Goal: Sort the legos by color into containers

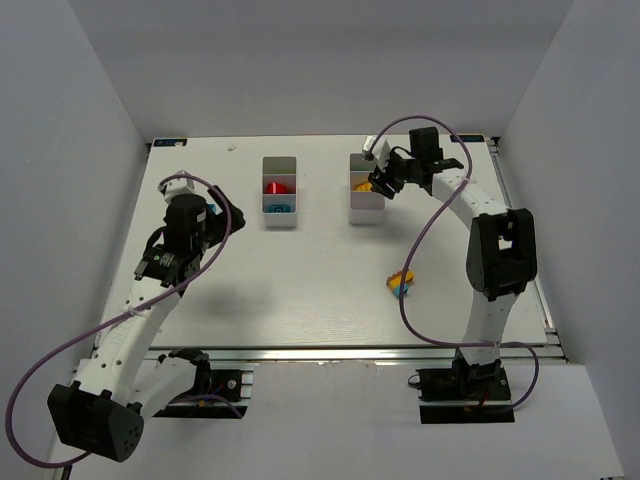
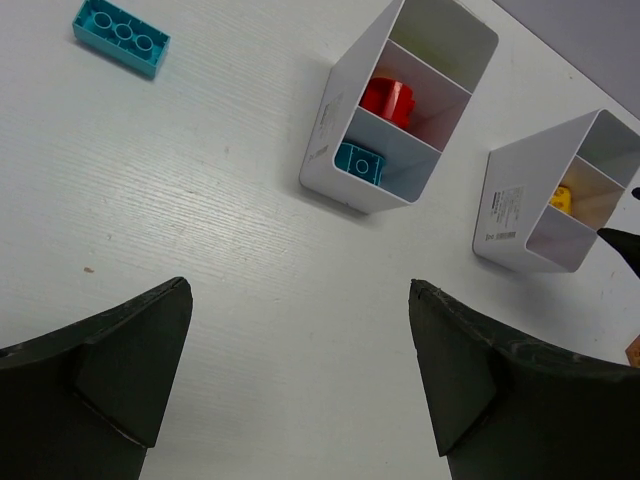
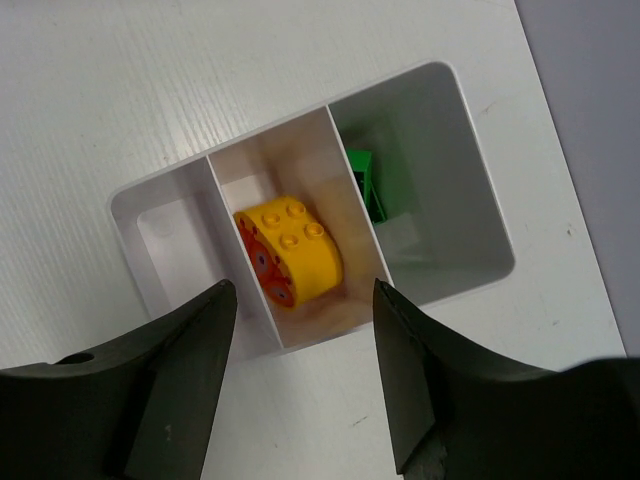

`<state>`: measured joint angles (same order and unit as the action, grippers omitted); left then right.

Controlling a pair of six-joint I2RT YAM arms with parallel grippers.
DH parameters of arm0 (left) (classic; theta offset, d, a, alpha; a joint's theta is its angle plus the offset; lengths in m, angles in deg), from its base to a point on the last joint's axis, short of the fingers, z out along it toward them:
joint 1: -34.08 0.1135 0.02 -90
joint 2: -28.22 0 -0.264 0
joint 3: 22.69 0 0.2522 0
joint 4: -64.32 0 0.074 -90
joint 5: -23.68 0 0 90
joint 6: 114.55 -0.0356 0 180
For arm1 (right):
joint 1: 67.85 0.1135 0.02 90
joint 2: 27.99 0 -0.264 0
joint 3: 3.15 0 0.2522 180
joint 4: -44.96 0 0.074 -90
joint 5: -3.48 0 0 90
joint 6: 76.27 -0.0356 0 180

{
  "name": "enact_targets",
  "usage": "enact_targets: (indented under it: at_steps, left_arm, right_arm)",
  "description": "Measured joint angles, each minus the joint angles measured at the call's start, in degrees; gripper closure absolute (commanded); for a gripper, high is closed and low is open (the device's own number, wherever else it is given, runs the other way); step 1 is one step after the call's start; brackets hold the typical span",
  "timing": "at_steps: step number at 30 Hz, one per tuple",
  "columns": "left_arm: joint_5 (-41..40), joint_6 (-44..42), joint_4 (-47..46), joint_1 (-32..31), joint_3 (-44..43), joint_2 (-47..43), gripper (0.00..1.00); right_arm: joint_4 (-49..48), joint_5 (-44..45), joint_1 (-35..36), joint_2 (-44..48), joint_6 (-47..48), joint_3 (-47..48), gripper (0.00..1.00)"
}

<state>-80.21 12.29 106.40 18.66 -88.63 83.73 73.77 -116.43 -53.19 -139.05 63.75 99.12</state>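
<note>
Two white three-compartment bins stand at the back of the table. The left bin (image 1: 267,176) (image 2: 328,130) holds a red rounded brick (image 2: 388,98) in its middle compartment and a blue brick (image 2: 359,163) in its near one. The right bin (image 1: 355,207) (image 3: 455,140) holds a yellow rounded brick with an orange underside (image 3: 292,248) in the middle and a green brick (image 3: 364,180) in an end compartment. My right gripper (image 3: 305,300) (image 1: 383,183) is open and empty above that bin. My left gripper (image 2: 300,300) (image 1: 196,212) is open and empty over bare table.
A teal brick (image 2: 121,36) lies on the table left of the left bin, by my left wrist. A yellow-orange brick and a blue brick (image 1: 401,284) lie together near the table's middle right. The right bin also shows in the left wrist view (image 2: 510,215).
</note>
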Motion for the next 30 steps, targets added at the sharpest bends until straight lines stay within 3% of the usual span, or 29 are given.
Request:
enact_targets:
  at_steps: [8,15,23,30]
  left_arm:
    - [1.6,1.0,0.0,0.0,0.0,0.0,0.02]
    - [2.5,2.5,0.0,0.2,0.0,-0.4,0.02]
    - [3.7,4.0,0.0,0.6,0.0,-1.1,0.02]
    - [5.1,5.0,-0.8,0.7,2.1,-2.1,0.02]
  right_arm:
    - [-0.8,0.2,0.0,2.3,-1.3,-2.5,0.37]
    - [-0.2,0.1,-0.3,18.5,-10.2,-10.8,0.33]
    - [9.2,2.5,-0.4,35.5,-21.9,-24.0,0.34]
    - [17.2,10.2,0.0,39.8,-30.1,-35.1,0.36]
